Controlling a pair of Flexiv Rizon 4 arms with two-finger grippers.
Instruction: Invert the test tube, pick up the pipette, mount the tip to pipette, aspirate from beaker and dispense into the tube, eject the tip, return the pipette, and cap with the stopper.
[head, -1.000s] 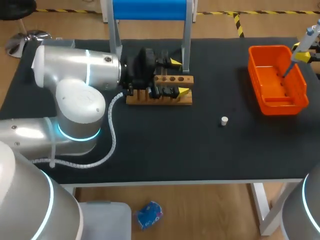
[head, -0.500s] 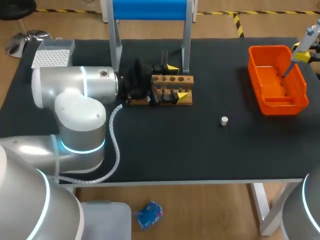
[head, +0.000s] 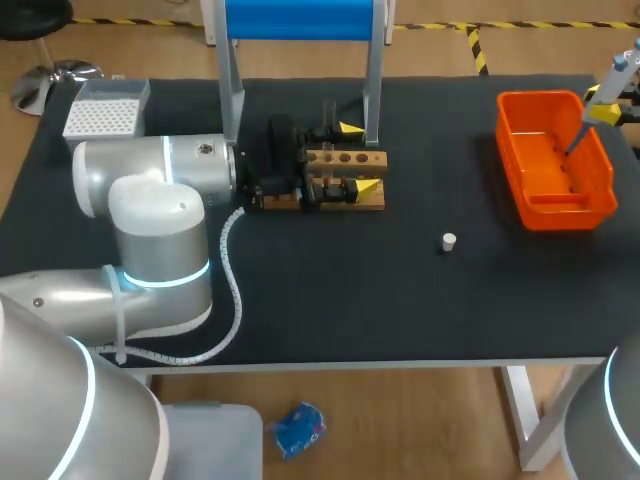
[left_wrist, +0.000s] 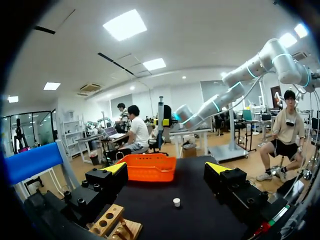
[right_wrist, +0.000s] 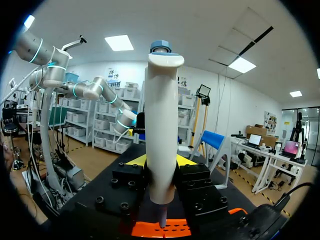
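two arms at work: my right gripper (right_wrist: 162, 167) clamps the pipette (right_wrist: 161, 125) by its smooth white barrel above the orange bin (head: 555, 150). i judge it a light, stiff plastic tool, best held mid-body. my left gripper (head: 358, 156) stands spread astride the wooden rack (head: 330, 200), and the white stopper (head: 449, 240) lies well apart.

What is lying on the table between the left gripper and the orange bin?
Only the small white stopper, standing on the black table ahead of the left gripper, short of the orange bin. The left wrist view shows this.
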